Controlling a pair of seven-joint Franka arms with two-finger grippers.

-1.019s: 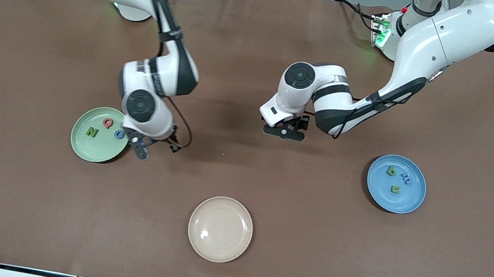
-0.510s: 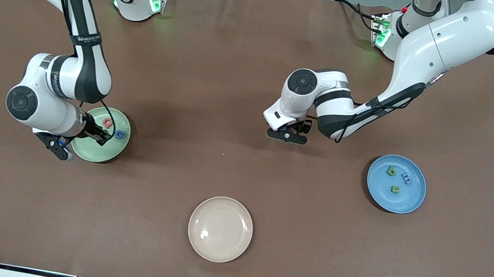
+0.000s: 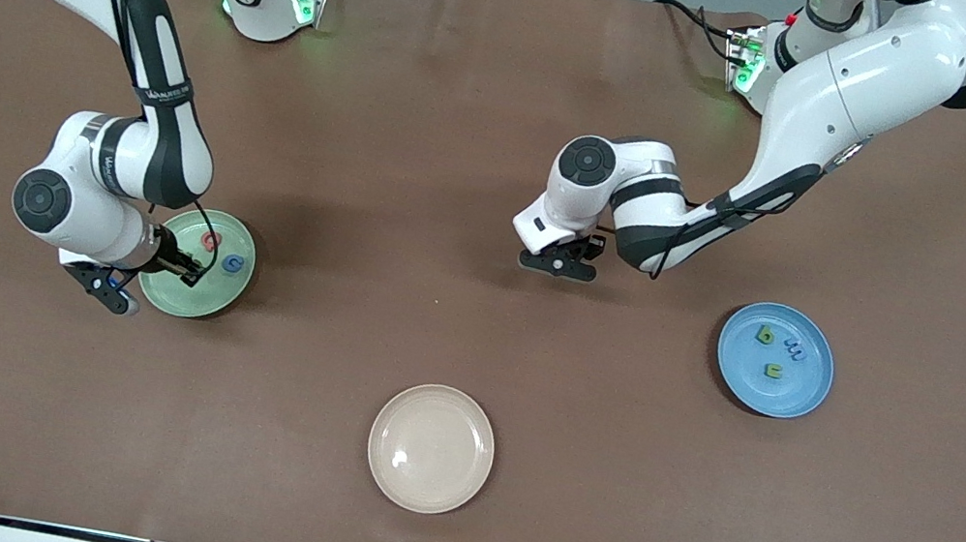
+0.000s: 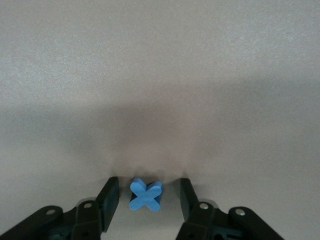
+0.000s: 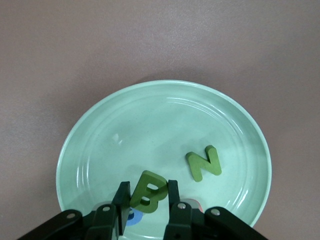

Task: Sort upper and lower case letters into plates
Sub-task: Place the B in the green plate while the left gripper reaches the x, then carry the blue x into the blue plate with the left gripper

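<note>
My left gripper (image 3: 556, 266) is down at the table's middle. In the left wrist view the blue x (image 4: 145, 195) lies flat between its open fingers (image 4: 111, 192), with a gap on each side. My right gripper (image 5: 148, 192) is shut on the green B (image 5: 149, 190), holding it tilted over the pale green plate (image 5: 165, 85). In that plate lie the green N (image 5: 204, 162), the pink-red Q (image 3: 209, 240) and the blue G (image 3: 232, 264). The blue plate (image 3: 805, 399) holds the green b (image 3: 765, 335), blue m (image 3: 794, 348) and green n (image 3: 775, 370).
A cream-beige plate (image 3: 423, 496) sits near the front camera at the table's middle. The right arm's forearm and wrist (image 3: 72, 207) hang over the pale green plate's edge toward the right arm's end of the table.
The right arm has swung round to the pale green plate's rim at the right arm's end and now covers the N. The left gripper's jaws have narrowed around the x.
</note>
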